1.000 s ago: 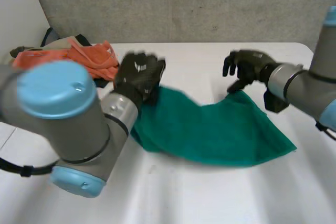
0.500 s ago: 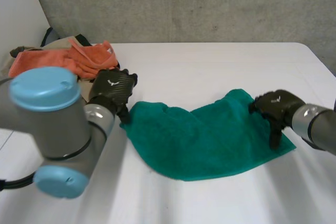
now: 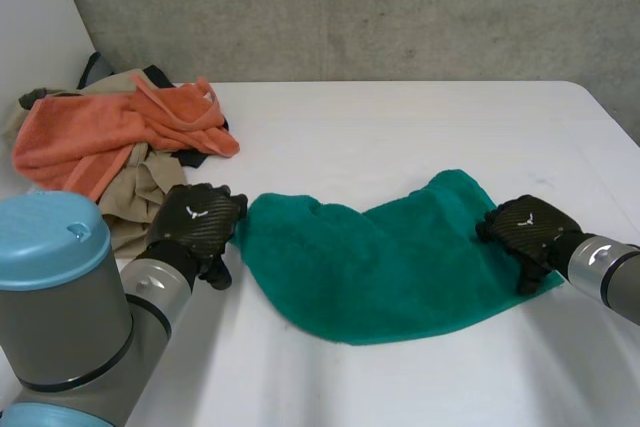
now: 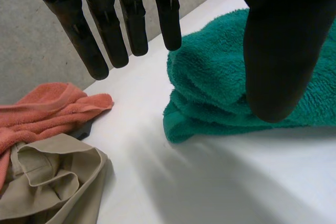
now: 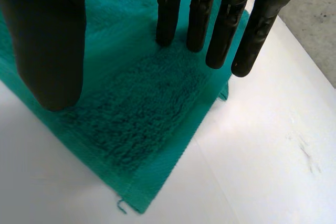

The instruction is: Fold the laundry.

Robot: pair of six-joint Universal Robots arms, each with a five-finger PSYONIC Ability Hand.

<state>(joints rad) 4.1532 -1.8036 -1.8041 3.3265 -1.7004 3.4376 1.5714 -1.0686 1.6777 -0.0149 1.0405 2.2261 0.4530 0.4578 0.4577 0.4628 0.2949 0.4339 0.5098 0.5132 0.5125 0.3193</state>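
As the left hand (image 3: 195, 227) withdrew, the towel (image 3: 380, 267) stayed put.

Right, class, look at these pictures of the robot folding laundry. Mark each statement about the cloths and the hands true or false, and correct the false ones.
1. The green terry towel lies on the white table. True.
2. The orange terry towel lies on top of the green one. False: it lies apart from it, heaped with a beige garment.
3. The right hand has straight fingers over a corner of the green towel. True.
4. The left hand clutches the orange towel. False: its fingers are straight, and it is at the green towel's bunched edge.
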